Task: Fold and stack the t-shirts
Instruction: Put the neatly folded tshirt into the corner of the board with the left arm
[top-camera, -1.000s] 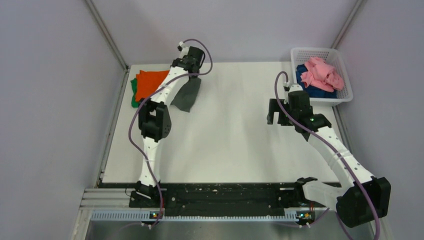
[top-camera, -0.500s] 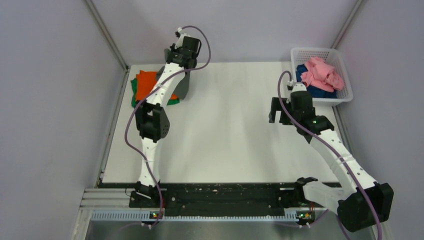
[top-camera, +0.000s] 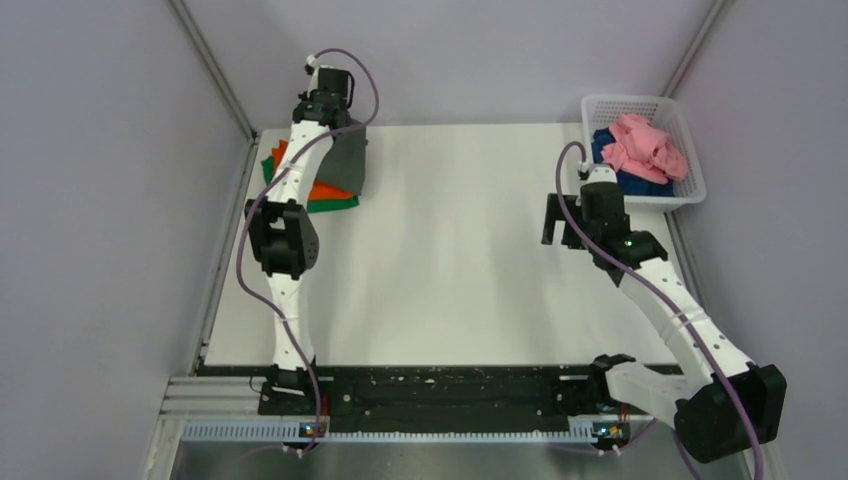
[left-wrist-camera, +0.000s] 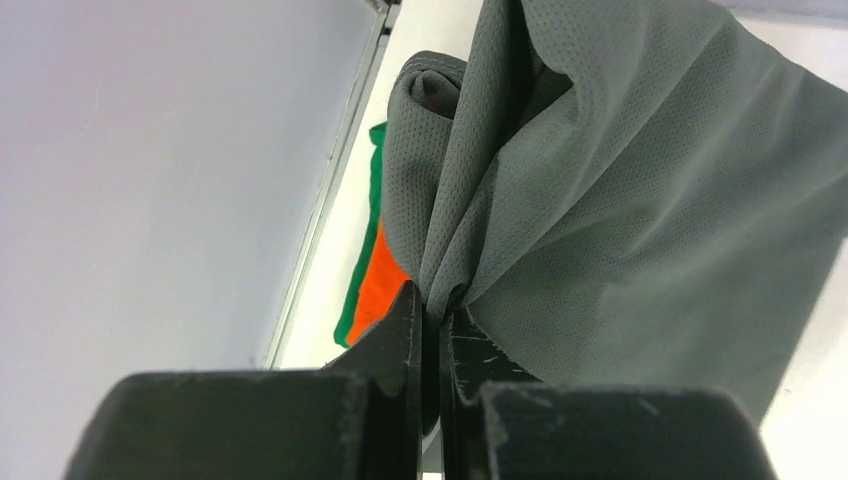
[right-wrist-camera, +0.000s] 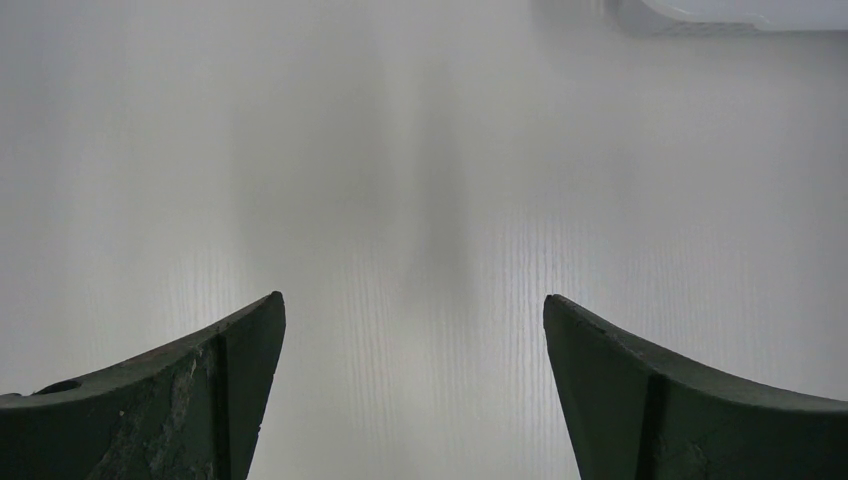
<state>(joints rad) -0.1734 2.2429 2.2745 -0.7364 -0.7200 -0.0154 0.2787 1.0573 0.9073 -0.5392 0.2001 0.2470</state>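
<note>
The left fingers (left-wrist-camera: 400, 335) pinch a bunched edge of the dark grey t-shirt (left-wrist-camera: 640, 200), hanging it over the orange t-shirt (top-camera: 322, 190), probably to lay it on that stack; the right fingers (right-wrist-camera: 235, 370) hang spread, empty, over the desk (right-wrist-camera: 420, 150) far right of the orange t-shirt.

Pale lilac walls (top-camera: 90, 250), metal corner posts (top-camera: 215, 75), white table (top-camera: 450, 270), black rail (top-camera: 440, 395) at near edge, even light
</note>
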